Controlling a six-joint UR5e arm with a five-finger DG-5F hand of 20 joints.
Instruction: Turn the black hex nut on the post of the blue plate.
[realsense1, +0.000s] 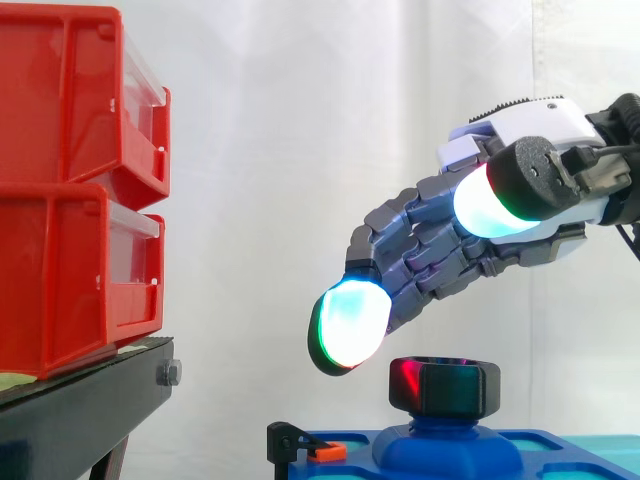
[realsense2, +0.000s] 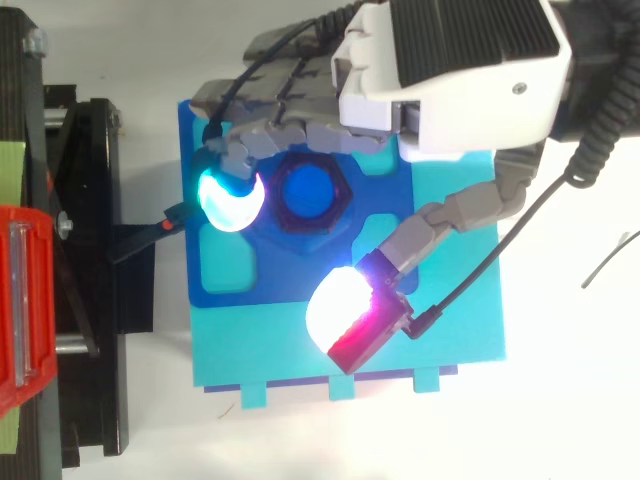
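Observation:
The black hex nut (realsense1: 445, 386) (realsense2: 313, 192) sits on the blue post (realsense2: 306, 190) that rises from the blue plate (realsense1: 500, 452) (realsense2: 228, 265). My hand (realsense1: 455, 235) (realsense2: 440, 75) hovers above and to the right of the nut, clear of it. Its fingers (realsense1: 348, 323) reach down and left, loosely bent and spread apart, with one glowing tip (realsense2: 230, 198) just left of the nut. The thumb (realsense2: 352, 310) stands apart on the near side. Nothing is held.
Two stacked red bins (realsense1: 75, 190) stand on a black stand (realsense1: 85, 405) at the left. A small black clamp with an orange tab (realsense1: 305, 447) sits at the plate's left edge. A cyan base (realsense2: 440, 320) lies under the blue plate.

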